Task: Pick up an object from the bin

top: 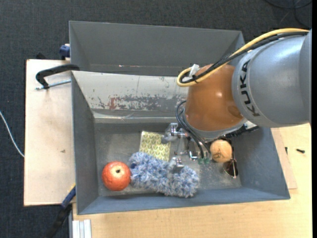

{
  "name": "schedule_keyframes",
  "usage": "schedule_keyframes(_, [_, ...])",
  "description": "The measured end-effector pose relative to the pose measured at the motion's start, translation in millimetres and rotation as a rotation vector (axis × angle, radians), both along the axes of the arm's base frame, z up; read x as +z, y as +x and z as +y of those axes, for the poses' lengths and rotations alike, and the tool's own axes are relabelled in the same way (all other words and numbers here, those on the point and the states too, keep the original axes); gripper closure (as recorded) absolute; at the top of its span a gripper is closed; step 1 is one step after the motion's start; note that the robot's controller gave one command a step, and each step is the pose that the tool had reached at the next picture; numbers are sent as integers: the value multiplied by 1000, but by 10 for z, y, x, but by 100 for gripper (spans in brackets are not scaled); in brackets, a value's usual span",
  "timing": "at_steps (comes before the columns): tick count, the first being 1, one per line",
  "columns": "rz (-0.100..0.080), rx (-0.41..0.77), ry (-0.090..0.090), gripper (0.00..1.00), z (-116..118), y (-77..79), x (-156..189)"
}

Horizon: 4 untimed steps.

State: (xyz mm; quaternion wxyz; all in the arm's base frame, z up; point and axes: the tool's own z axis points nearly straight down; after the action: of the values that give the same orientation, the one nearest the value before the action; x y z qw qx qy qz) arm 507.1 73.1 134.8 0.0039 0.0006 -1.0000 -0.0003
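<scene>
Hand point(177, 158) sits low in the grey metal bin point(148, 48), down at the front floor, over the right part of a fluffy blue-grey woolly bundle point(161, 175). That bundle is the likely pick, since nothing else lies under the hand. Open or closed: cannot tell, the metal parts overlap the wool. Nothing is visibly gripped.

The bundle lies along the front wall, its left end touching a round red apple point(117, 176). A flat yellow-green patterned square point(153, 143) lies just behind the bundle, left of the hand. A tan round ball point(221, 150) is just right of the hand, with a small dark glossy piece point(230, 169) in front of it.

Writing: "KUKA" in black on the grey arm link point(277, 78), beside the orange wrist cover point(213, 103). No other labels are readable.
</scene>
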Motion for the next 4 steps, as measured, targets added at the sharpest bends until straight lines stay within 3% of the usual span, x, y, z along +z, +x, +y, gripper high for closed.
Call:
schedule_keyframes(1, [-8, -1, 1, 0, -3, 21, 38])
schedule_keyframes(2, [11, 142, -13, 100, 337, 26, -521])
schedule_keyframes(3, [10, 142, -13, 100, 337, 26, -522])
schedule_keyframes(4, [-12, 127, 2, 100, 593, 26, 538])
